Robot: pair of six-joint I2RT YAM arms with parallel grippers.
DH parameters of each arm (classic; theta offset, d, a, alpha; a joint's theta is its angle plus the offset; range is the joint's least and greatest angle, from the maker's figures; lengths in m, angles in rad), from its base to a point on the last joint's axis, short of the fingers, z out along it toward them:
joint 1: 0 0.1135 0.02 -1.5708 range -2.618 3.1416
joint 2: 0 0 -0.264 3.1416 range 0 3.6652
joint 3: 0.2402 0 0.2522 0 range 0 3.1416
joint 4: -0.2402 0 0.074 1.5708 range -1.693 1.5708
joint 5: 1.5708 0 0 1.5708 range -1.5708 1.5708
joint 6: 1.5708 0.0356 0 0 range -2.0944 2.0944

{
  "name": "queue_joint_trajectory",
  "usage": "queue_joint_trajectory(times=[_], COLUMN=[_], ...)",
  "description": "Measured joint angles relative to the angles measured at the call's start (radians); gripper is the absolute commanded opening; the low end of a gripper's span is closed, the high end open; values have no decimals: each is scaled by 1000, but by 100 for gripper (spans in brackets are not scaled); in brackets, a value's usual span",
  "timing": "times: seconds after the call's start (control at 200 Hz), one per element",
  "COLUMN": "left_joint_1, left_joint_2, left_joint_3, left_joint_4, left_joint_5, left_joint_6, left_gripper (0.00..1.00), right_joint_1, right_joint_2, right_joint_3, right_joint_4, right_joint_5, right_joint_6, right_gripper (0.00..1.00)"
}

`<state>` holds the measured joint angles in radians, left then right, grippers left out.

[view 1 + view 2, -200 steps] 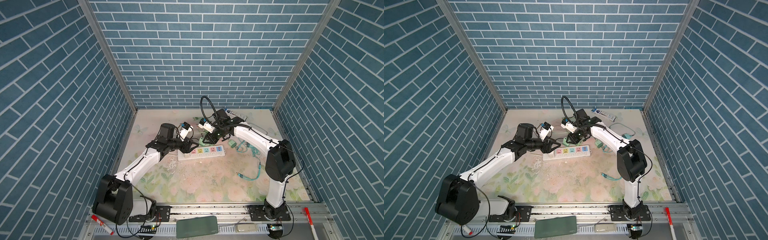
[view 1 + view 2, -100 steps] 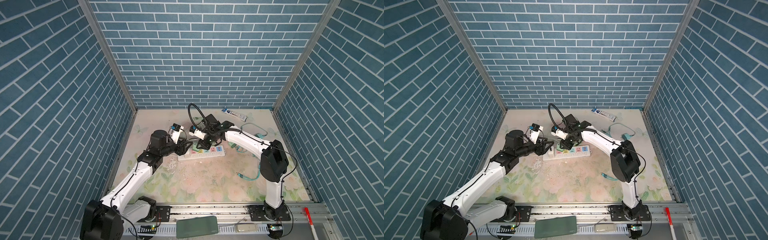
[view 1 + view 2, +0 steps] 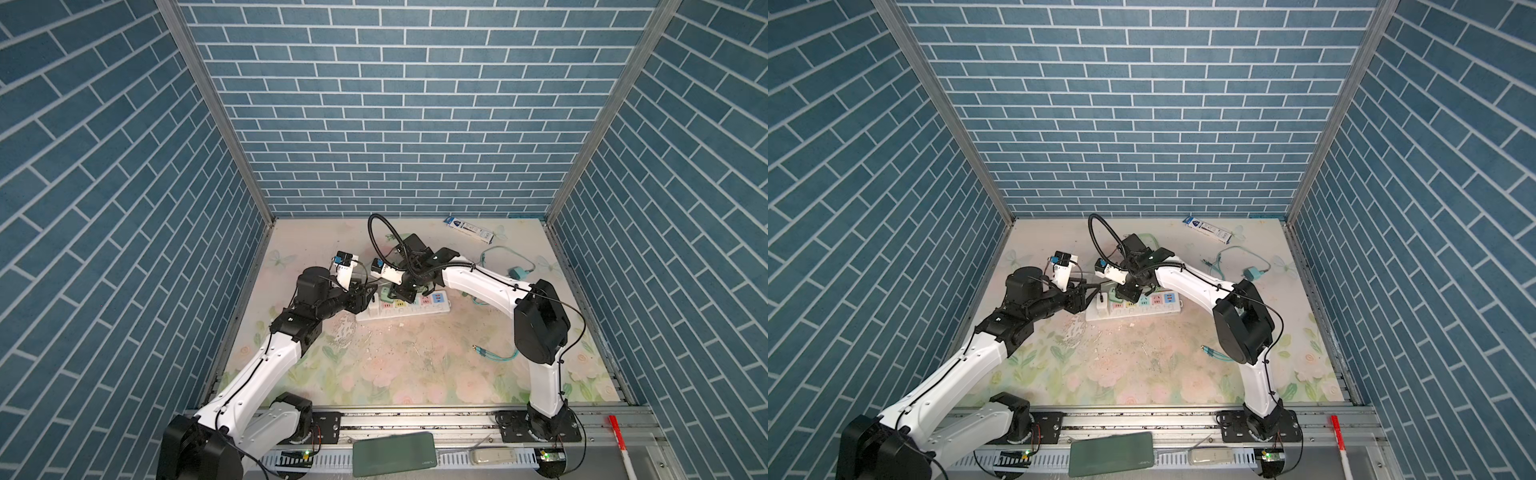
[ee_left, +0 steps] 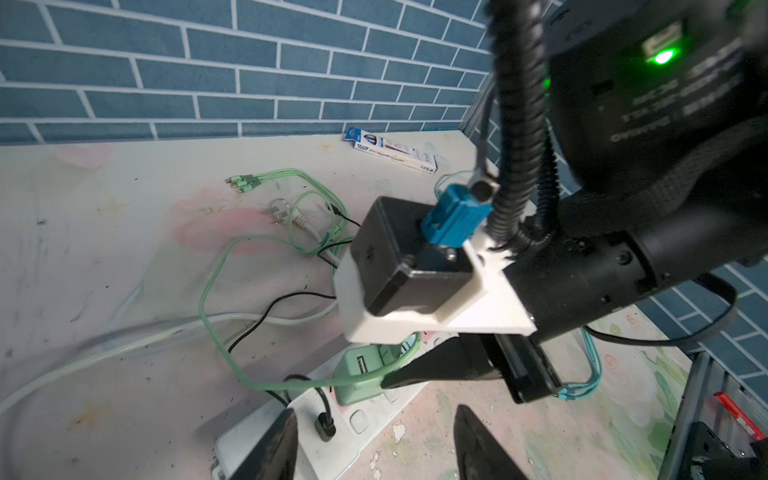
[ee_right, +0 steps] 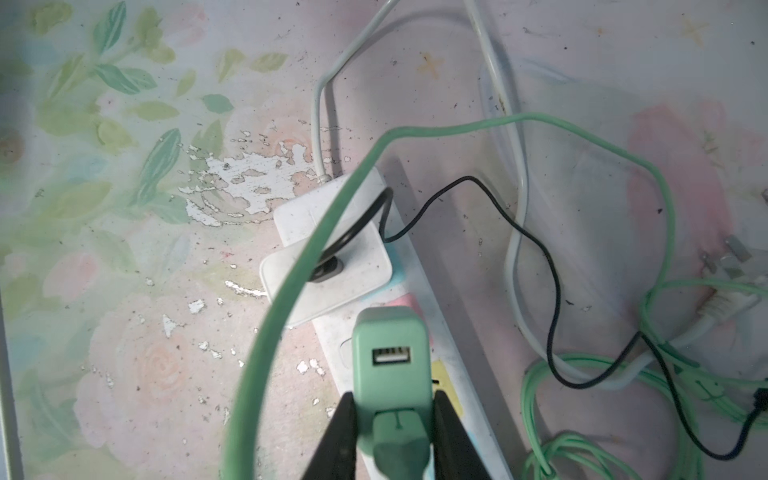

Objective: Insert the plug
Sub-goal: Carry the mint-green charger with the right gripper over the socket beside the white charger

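Right gripper (image 5: 392,399): closed on the plug (image 5: 388,357), one black finger pressed to each side of its mint-green body.
Plug: upright over the strip (image 5: 457,361), USB port facing the right wrist camera; in both top views above the sockets near the strip's left end (image 3: 386,296) (image 3: 1116,296). Whether seated in a socket, not discernible.
Green cable (image 5: 291,270): leaving the plug's rear between the fingers, arching over the white adapter and on to a loose coil on the table.
Left gripper (image 4: 374,411): jaws apart, nothing clamped between them; poised well above the strip's left end (image 4: 365,436), beside the plug (image 4: 361,376). No contact with the strip.
Strip: white, flat on the floral table (image 3: 395,374), with coloured socket labels (image 3: 419,311).
White adapter (image 5: 328,286): plugged in at the strip's end, just beside the plug, a black cable (image 5: 552,291) running from its top.
Box (image 3: 469,226): blue and white, near the back wall, well apart from the strip.
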<state>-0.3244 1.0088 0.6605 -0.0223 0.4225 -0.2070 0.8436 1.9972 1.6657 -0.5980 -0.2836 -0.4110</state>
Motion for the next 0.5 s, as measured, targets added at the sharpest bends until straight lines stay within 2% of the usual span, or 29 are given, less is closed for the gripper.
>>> queue_joint_trajectory(times=[0.205,0.5], left_joint_1=[5,5], left_joint_2=[-17,-55], left_joint_3=[-61,-101], left_joint_4=[-4,-5], left_joint_5=[-20,-23], left_joint_6=[-46,-74], left_gripper=[59,60], right_joint_1=[2,11], right_joint_2=[-1,-58], right_joint_3=[-29,-154], right_joint_4=[31,94], right_joint_5=[0,-4], right_joint_6=[-33,-100], right_gripper=[5,4])
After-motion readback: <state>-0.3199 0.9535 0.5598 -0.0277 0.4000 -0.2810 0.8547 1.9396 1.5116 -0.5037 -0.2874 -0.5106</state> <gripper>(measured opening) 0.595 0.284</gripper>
